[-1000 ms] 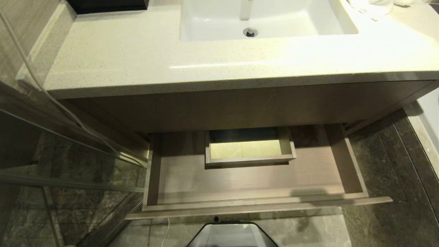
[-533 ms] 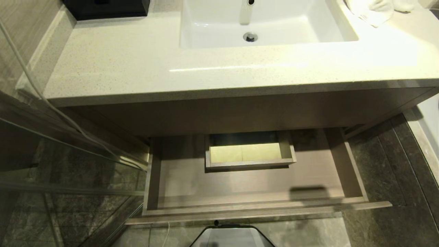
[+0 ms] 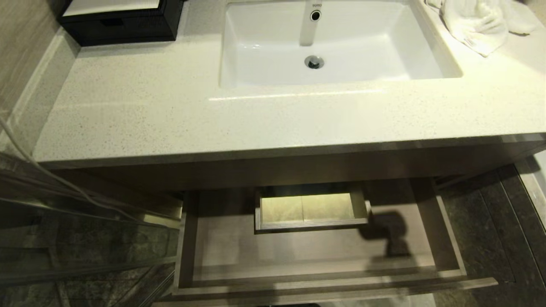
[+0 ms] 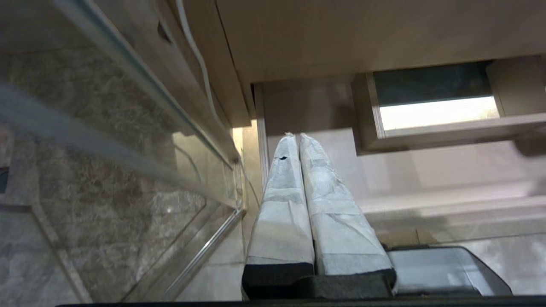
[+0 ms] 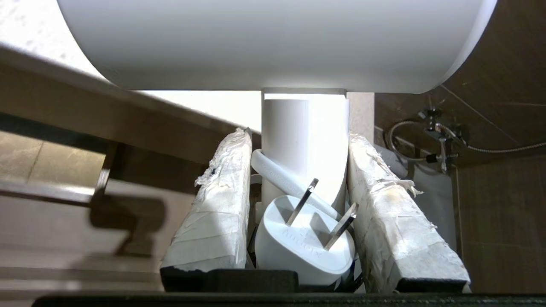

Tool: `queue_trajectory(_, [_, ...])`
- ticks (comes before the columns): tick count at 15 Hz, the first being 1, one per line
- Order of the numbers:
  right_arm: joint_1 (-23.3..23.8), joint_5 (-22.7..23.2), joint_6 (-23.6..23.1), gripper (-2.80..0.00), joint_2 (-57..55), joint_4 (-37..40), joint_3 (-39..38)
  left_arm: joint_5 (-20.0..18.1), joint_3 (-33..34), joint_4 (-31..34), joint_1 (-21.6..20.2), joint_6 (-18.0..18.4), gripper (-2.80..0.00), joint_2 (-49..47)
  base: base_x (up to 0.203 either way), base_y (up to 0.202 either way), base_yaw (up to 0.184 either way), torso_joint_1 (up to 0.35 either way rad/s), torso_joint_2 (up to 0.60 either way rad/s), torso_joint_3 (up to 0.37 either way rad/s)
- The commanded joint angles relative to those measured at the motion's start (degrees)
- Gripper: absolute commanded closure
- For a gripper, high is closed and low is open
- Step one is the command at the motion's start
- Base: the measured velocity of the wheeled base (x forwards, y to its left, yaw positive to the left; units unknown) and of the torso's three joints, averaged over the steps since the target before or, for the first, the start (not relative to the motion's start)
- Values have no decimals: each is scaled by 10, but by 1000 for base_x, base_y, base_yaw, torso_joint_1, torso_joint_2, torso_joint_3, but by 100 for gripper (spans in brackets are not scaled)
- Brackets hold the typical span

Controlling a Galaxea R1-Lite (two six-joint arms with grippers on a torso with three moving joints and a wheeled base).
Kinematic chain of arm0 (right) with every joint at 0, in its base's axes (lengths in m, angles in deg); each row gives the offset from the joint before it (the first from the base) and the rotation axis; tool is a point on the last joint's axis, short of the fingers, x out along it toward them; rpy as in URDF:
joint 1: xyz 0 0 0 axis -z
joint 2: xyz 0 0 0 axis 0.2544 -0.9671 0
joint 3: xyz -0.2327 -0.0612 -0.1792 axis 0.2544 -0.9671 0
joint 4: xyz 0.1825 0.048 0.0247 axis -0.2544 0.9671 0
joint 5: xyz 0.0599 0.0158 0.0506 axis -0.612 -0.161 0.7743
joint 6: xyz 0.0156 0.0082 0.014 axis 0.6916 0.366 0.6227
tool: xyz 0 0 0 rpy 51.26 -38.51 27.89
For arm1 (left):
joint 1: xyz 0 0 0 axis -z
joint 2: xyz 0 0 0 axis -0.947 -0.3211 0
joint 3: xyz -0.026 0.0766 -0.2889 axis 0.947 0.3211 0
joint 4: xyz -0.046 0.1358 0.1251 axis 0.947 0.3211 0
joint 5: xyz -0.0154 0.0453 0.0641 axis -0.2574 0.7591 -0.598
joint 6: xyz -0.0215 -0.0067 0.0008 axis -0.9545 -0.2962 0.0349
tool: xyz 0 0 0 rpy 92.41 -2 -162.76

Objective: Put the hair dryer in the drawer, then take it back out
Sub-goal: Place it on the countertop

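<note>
Since the earlier frame the view has lifted, a dryer-shaped shadow now falling at four o'clock in the open, empty light-brown wood-grain drawer (image 3: pixel 315 251), while the right pincer (image 5: pixel 298 187) clamps the white cylindrical hair dryer (image 5: pixel 277 42) by its handle, whose loose plug (image 5: pixel 305 245) may snag.

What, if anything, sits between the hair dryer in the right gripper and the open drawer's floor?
Nothing visible. The right gripper is clamped on the hair dryer by its handle, plug tucked between the fingers. The drawer stands pulled out with bare floor; only its boxed cut-out at mid-back takes space.
</note>
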Motion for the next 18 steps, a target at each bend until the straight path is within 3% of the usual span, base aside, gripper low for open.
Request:
queue_trajectory(1, [1,-3,-2,0,-97,8,57,0,0,0,0,0,0,0,0,0,0,334,-94,235])
queue_trajectory(5, [14,-7,-6,0,-262,71,241,-1,1,0,0,0,0,0,0,0,0,343,-126,207])
queue_trajectory(8, [35,16,-50,0,-361,147,346,0,0,0,0,0,0,0,0,0,0,186,-76,96])
queue_trajectory(11, [43,171,-93,0,-384,189,370,0,1,0,0,-1,0,0,0,0,0,27,-14,19])
queue_trajectory(13, [50,193,-126,0,-389,228,373,0,1,0,0,0,0,0,0,0,0,0,0,0])
queue_trajectory(16, [52,206,-124,0,-393,235,373,0,1,0,0,0,0,0,0,0,0,0,0,0])
queue_trajectory(18, [48,267,-127,0,-385,259,371,0,1,0,0,0,0,0,0,0,0,0,0,0])
